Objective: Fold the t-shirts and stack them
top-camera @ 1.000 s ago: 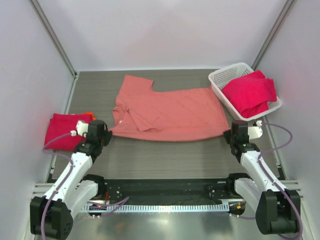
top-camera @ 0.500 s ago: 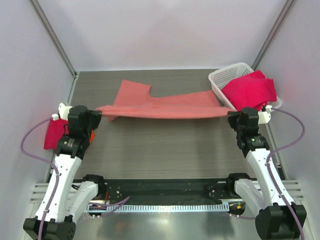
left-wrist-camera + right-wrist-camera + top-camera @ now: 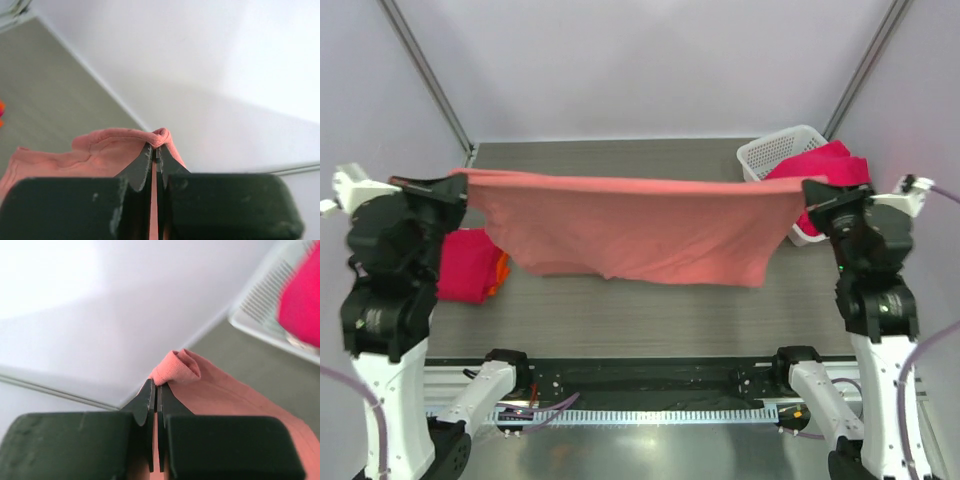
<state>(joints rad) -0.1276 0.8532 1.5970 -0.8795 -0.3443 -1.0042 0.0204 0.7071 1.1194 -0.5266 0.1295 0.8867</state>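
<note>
The salmon-pink t-shirt (image 3: 630, 225) hangs in the air, stretched wide between both arms, its lower edge drooping above the table. My left gripper (image 3: 458, 178) is shut on its left corner (image 3: 156, 137), raised high at the left. My right gripper (image 3: 810, 185) is shut on its right corner (image 3: 175, 367), raised high at the right. A folded crimson-red t-shirt (image 3: 468, 264) lies on the table at the left, partly behind the left arm. Another crimson-red t-shirt (image 3: 840, 160) lies in the basket, partly hidden by the right arm.
A white plastic mesh basket (image 3: 768, 155) stands at the back right; it also shows in the right wrist view (image 3: 265, 307). Something orange (image 3: 500, 268) peeks out beside the folded red shirt. White walls close in the back and both sides.
Both arms have risen high and spread apart, lifting the salmon-pink t-shirt off the table until it hangs stretched between them.
</note>
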